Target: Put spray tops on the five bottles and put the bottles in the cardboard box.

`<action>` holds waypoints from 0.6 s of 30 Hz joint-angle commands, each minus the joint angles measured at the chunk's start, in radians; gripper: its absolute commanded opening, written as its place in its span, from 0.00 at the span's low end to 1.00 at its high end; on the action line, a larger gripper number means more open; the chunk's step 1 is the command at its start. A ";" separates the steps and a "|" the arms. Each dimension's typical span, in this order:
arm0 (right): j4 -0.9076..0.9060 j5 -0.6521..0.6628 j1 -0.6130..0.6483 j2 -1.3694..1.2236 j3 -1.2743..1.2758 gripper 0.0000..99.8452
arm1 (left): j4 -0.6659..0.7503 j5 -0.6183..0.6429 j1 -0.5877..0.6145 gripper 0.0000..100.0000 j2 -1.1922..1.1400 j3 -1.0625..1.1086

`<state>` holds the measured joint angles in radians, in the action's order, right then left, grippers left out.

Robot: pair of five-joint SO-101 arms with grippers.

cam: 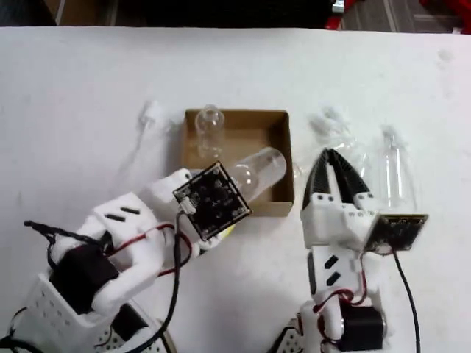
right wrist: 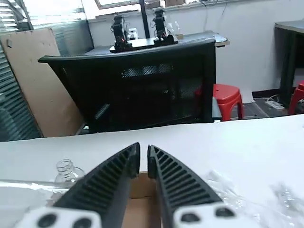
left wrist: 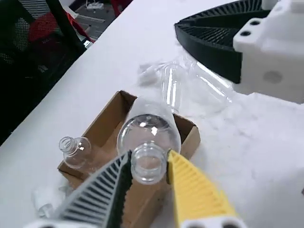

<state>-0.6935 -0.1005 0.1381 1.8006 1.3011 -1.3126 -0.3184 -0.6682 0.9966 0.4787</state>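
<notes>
- Over the near rim of the cardboard box (cam: 278, 140), we see the left gripper (left wrist: 148, 159) with its fingers clamped on the open neck of a clear bottle (left wrist: 149, 128). From above, its camera board (cam: 213, 200) hides that grip.
- A second bottle (cam: 209, 126) sits inside the box.
- Beside the box, the right gripper (right wrist: 143, 148) holds nothing, its fingers all but closed.

The left arm (cam: 110, 243) extends diagonally forward and to the right, and the left hand (left wrist: 148, 157) is clamped on the neck of a bottle (left wrist: 148, 126). The right arm (cam: 337, 276) points straight forward. The fingers of the right hand (right wrist: 144, 149) are drawn almost together, with a thin gap between them.
</notes>
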 commanded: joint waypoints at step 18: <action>-0.024 0.169 0.048 0.001 0.098 0.02 | 0.031 0.020 0.153 0.02 -0.139 -0.193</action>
<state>-0.7196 0.0529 0.2102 1.8006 1.3871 -1.3065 -0.3107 -0.5792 0.9106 0.3529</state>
